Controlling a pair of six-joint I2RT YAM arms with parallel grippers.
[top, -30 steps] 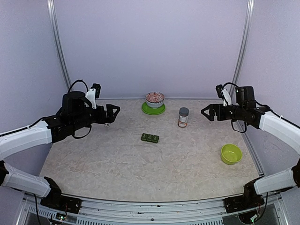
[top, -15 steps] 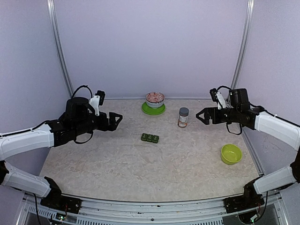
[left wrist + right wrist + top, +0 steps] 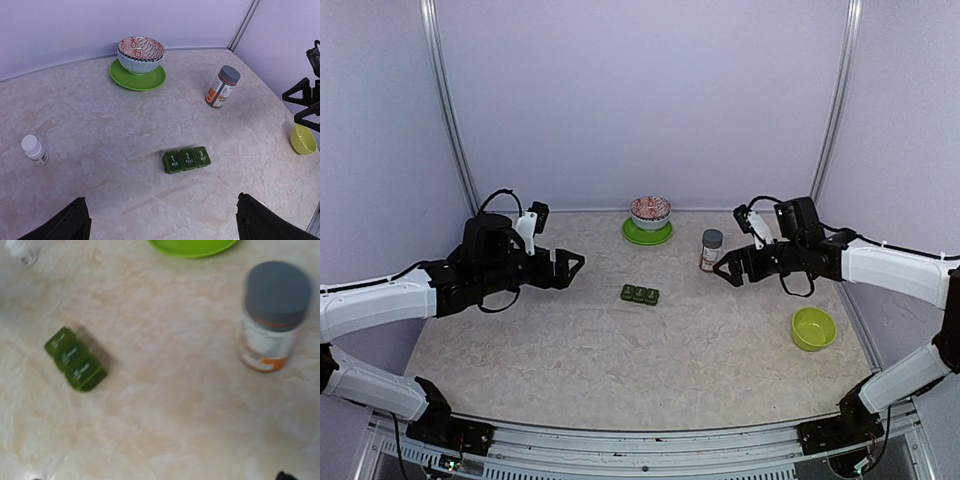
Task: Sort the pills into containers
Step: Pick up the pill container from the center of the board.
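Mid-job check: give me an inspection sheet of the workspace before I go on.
Surface: marbled beige table, no spills seen.
Job's things: dark green pill strip mid-table, three lids shut; loose pills: nothing seen.
Clutter: grey-capped bottle upright; small white bottle upright at left; patterned bowl on green plate at the back; lime bowl at right.
Hands: left hand open, empty; right hand open, empty, beside the grey-capped bottle, not touching.
Cables: black cable loops over each wrist, off the table.
Surroundings: lilac walls, metal frame rails.
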